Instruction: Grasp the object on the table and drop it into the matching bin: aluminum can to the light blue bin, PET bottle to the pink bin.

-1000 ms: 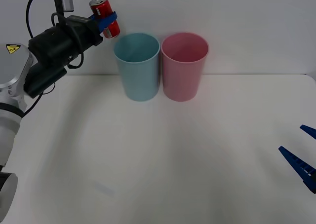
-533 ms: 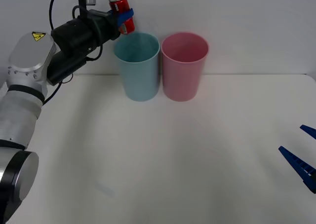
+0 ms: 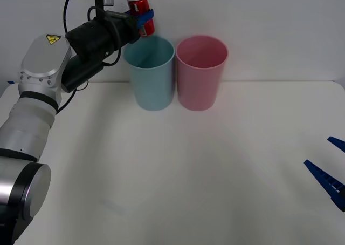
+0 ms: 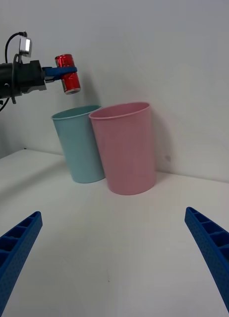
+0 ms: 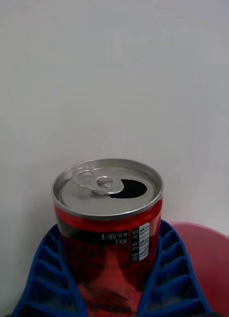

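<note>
Above light blue bin (image 3: 149,72), rim's 11 o'clock edge: left tool (image 3: 145,16) clamps aluminum can (image 3: 141,11), carried farther rightward than second ago. Release looks near. Right tool (image 4: 114,262) wide, parked at bench (image 3: 178,169) 4 o'clock.

The left arm (image 3: 38,99) has rounded silver-grey segments with black rings at the joints, and a yellow triangular warning sticker sits on its upper silver housing. Its wrist part is black, with black cables looping above it and a small grey box on top. The left gripper (image 3: 144,17) has blue ribbed jaws. The right gripper (image 3: 327,175) has the same blue ribbed jaws, long and pointed.
</note>
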`<control>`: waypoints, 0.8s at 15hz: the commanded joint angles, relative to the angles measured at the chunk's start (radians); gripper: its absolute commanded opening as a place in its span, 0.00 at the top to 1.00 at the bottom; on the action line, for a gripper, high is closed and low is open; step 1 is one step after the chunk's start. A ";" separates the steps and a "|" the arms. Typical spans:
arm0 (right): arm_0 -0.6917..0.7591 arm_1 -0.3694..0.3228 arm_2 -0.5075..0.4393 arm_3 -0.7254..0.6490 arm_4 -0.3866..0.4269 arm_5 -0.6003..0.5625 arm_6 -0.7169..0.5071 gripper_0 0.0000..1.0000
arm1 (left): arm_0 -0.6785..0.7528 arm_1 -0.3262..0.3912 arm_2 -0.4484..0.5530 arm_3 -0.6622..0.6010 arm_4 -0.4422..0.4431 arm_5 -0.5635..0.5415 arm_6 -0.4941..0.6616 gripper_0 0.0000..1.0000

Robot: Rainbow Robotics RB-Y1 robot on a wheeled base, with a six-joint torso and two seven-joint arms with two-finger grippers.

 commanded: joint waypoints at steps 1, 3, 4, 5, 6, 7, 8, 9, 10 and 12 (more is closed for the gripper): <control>0.000 0.000 0.000 0.000 0.000 0.000 0.000 0.00 | 0.002 0.000 0.000 0.001 0.002 0.000 -0.008 0.00; 0.000 0.000 0.000 0.000 0.000 0.000 0.000 0.00 | 0.003 0.000 0.000 0.001 0.008 0.000 -0.010 0.00; 0.000 0.000 0.000 0.000 0.000 0.000 0.000 0.00 | 0.006 0.000 0.000 0.000 0.013 -0.001 -0.012 0.00; 0.000 0.000 0.000 0.000 0.000 0.000 0.000 0.00 | 0.008 0.000 0.000 0.000 0.016 0.000 -0.015 0.00; 0.000 0.000 0.000 0.000 0.000 0.000 0.000 0.00 | 0.009 0.001 0.000 0.000 0.019 0.000 -0.016 0.00; 0.000 0.000 0.000 0.000 0.000 0.000 0.000 0.00 | 0.009 0.001 0.002 0.000 0.022 0.000 -0.018 0.00; 0.000 0.000 0.000 0.000 0.000 0.000 0.000 0.00 | 0.012 0.003 0.002 0.000 0.027 0.000 -0.019 0.00; 0.000 0.000 0.000 0.000 0.000 0.000 0.000 0.00 | 0.014 0.005 0.002 0.000 0.033 0.000 -0.021 0.00; 0.000 0.000 0.000 0.000 0.000 0.000 0.000 0.00 | 0.017 0.009 0.002 0.000 0.041 0.000 -0.024 0.00; 0.000 0.000 0.000 0.000 0.000 0.000 0.000 0.00 | 0.049 0.024 0.002 -0.027 0.088 -0.001 -0.039 0.00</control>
